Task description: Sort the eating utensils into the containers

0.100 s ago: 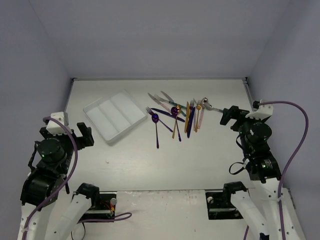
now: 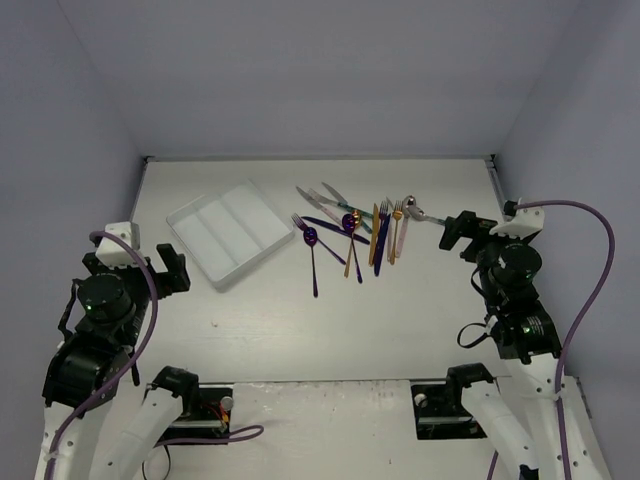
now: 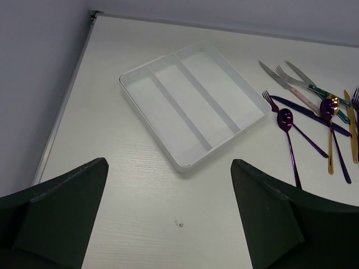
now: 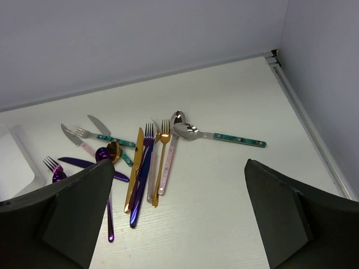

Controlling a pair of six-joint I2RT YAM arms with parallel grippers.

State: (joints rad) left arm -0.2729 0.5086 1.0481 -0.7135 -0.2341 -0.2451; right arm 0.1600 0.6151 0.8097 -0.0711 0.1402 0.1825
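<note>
Hovering over the desk [image 2: 300,320], both claws gape empty: the left claw [image 2: 168,272] near the white tray [image 2: 218,232] at far left, the right claw [image 2: 456,234] just right of the scattered utensils [image 2: 374,235]. No compartment holds anything. Sorting hasn't begun; the first pick looks like the left claw's.

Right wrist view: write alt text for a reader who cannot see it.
A loose pile of metal forks, spoons and knives in gold, dark blue, purple, pinkish and silver lies on a white table, seen between the open right gripper's two dark fingers. A teal-handled silver spoon lies at the pile's edge.
</note>
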